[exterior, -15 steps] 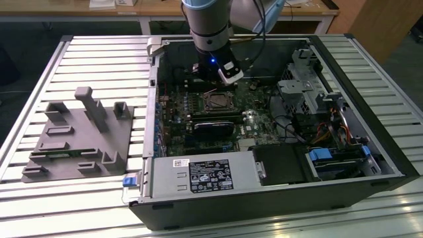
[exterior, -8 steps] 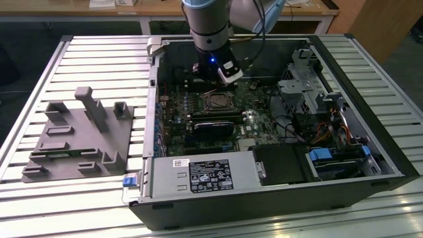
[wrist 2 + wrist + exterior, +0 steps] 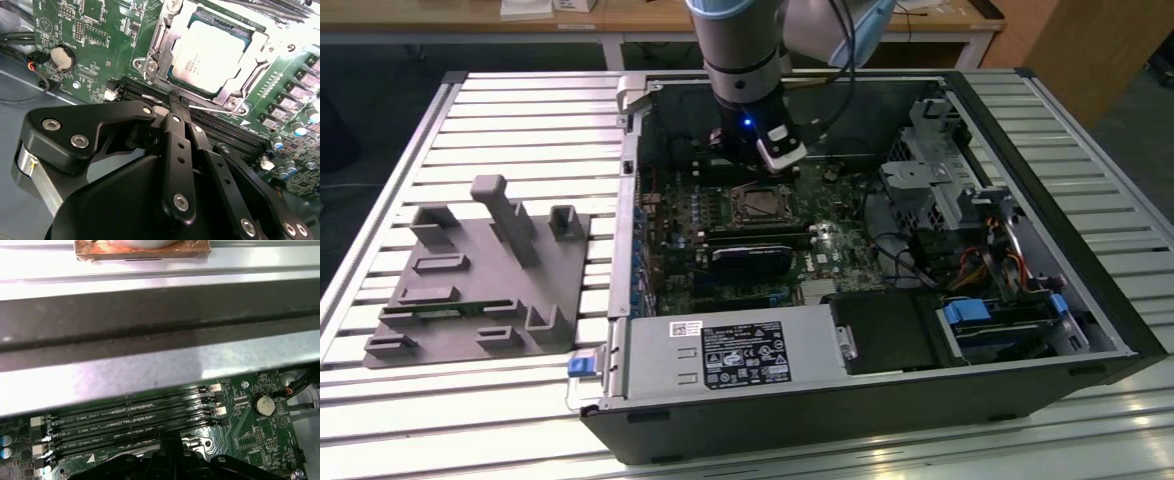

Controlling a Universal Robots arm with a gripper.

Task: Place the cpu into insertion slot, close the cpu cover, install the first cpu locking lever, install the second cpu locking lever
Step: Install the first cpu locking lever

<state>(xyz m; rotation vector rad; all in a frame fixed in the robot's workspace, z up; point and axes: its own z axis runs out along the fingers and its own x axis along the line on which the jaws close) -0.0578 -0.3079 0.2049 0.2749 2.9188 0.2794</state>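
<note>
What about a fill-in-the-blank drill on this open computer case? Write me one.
The cpu lies face up, framed by the silvery cpu ____.
The circuit board around it is ____.
The pincer hangs over long ____ memory slots.
The grey fixture lies to the exterior view's ____ of the computer case.
Missing words: cover, green, black, left.

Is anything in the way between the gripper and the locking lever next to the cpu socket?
Nothing visible is. In the second wrist view the gripper, shut, sits right at the thin locking lever alongside the cpu cover.
</note>
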